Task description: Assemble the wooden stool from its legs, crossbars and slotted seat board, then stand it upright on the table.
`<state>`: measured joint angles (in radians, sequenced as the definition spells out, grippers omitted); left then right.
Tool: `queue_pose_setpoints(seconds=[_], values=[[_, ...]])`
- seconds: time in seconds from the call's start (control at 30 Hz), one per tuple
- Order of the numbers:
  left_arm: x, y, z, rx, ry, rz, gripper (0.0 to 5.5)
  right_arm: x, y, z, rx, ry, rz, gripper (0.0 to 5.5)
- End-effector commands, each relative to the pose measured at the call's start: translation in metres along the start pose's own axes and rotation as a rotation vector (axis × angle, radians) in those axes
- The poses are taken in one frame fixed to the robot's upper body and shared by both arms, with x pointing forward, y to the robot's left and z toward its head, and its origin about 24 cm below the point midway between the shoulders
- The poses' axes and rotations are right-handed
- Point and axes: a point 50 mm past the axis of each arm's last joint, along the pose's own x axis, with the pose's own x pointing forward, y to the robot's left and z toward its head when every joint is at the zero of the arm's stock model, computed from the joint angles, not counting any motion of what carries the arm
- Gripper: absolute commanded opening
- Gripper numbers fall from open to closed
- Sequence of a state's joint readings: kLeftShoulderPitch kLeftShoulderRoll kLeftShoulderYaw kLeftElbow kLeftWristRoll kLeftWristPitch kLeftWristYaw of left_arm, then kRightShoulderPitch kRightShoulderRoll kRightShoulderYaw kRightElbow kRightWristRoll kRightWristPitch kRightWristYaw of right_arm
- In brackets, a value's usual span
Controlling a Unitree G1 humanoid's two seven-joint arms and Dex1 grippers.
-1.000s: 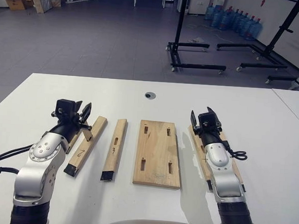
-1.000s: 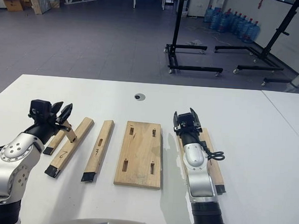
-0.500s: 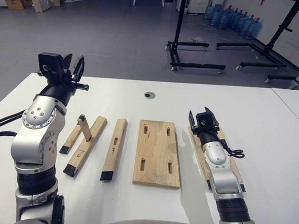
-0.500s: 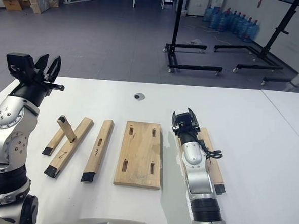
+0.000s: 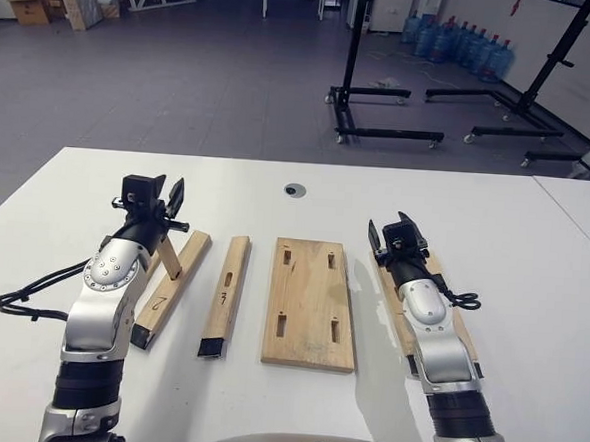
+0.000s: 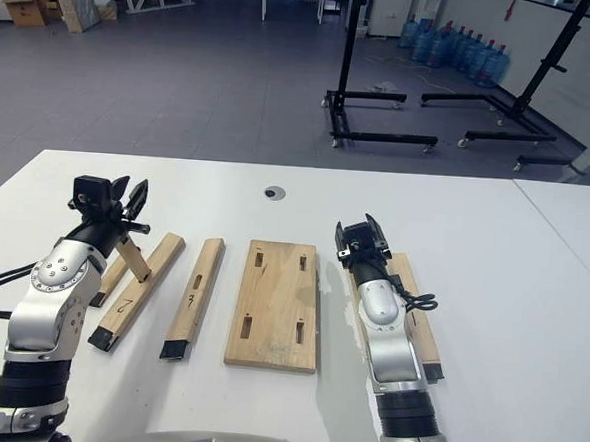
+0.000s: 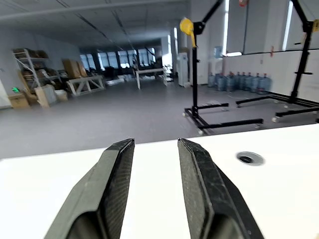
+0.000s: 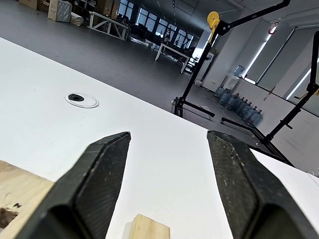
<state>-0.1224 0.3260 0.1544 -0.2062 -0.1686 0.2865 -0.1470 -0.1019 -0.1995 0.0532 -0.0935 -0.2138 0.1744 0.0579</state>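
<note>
Hovering inside table (image 5: 496, 208) edges: left fingers (image 7: 115, 186), right fingers (image 8: 98, 185), both spread.

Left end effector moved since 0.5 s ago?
Yes. The left end effector dropped and shifted right. Half a second ago it stood higher in the left eye view than the grommet; now it is lower.

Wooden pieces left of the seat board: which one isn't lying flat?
The short crossbar next to the left gripper: it stands tilted, leaning up off a long leg, while the long pieces there lie flat.
</note>
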Motion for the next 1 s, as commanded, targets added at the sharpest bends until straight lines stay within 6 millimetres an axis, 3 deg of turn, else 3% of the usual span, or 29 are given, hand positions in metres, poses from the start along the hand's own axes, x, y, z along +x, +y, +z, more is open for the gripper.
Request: queue_pose_setpoints(seconds=[0.03, 0.2, 0.37, 0.5, 0.6, 0.7, 0.83, 1.0], values=[[-0.011, -0.003, -0.048, -0.026, 0.210, -0.015, 1.56, 0.002, -0.002, 0.003, -0.009, -0.002, 0.006, 2.82], [-0.001, -0.010, -0.034, -0.052, 0.152, -0.029, 1.56, 0.003, 0.001, 0.004, -0.001, -0.004, 0.011, 2.82], [0.006, -0.014, -0.003, -0.090, 0.057, -0.016, 1.56, 0.002, -0.001, 0.003, -0.002, -0.002, 0.004, 2.82], [0.009, 0.009, 0.052, -0.096, -0.108, 0.012, 1.56, -0.005, -0.004, -0.001, 0.001, 0.014, -0.019, 2.82], [0.008, 0.021, 0.081, -0.080, -0.193, -0.030, 1.56, -0.009, -0.003, -0.005, 0.009, 0.031, -0.032, 2.82], [0.002, 0.027, 0.083, -0.075, -0.203, -0.123, 1.56, -0.014, 0.000, -0.008, 0.014, 0.048, -0.034, 2.82], [-0.016, 0.049, 0.071, -0.014, -0.152, -0.039, 2.13, -0.020, 0.001, -0.012, 0.022, 0.067, -0.056, 2.82], [-0.030, 0.042, 0.056, -0.006, -0.073, -0.111, 2.83, -0.026, 0.006, -0.018, 0.031, 0.091, -0.068, 2.82]])
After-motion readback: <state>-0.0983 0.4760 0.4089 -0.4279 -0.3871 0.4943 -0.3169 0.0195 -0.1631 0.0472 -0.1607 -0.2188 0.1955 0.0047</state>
